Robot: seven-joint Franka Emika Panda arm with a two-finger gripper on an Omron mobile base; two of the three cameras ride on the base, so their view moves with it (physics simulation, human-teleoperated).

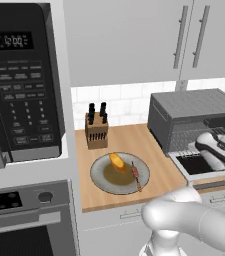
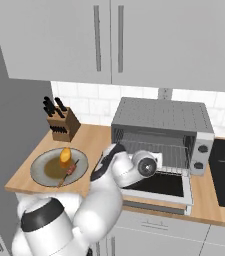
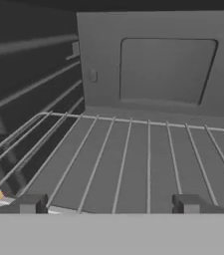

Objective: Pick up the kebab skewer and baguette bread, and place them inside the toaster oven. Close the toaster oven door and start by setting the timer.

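plate (image 1: 100,183): on the counter (image 1: 134,140), left of the toaster oven (image 1: 194,112)
baguette bread (image 1: 117,161): on the plate, just left of the kebab skewer (image 1: 135,174)
knife block (image 1: 96,131): behind the plate, by the wall
toaster oven door (image 2: 184,192): lying open before the oven
wire rack (image 3: 148,164): inside the oven

soft, even, shadeless light fills both base views; the counter (image 1: 124,137) and cabinets (image 2: 114,40) left of the gripper (image 3: 111,204) look flat, without glare. ahead of the gripper the toaster oven (image 2: 159,131) interior is dim grey, darkest at its upper edge. edges are slightly soft and pixelated; no lens distortion.
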